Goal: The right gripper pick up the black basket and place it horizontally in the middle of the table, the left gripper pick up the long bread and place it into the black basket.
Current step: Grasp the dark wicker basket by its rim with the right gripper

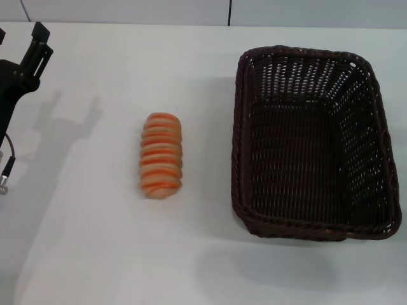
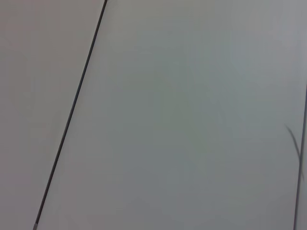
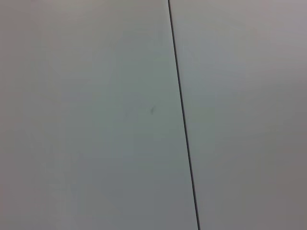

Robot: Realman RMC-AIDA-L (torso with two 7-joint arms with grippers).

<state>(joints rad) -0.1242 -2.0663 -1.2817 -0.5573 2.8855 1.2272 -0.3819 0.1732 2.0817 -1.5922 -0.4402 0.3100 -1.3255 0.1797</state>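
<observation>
The black basket [image 1: 315, 143] sat upright on your counter's [image 1: 95, 254] right side, dark open-weave wicker with a braided rim. The long bread [image 1: 161, 155] lay beside it, apart, orange stripes up. Your left tool [image 1: 33, 46] waited far left; it was open.

Long bread [image 1: 161, 155] is lying left of the black basket [image 1: 311, 143] on the worktop [image 1: 95, 254], apart; left pincer [image 1: 35, 46] is sitting at far-left edge.
</observation>
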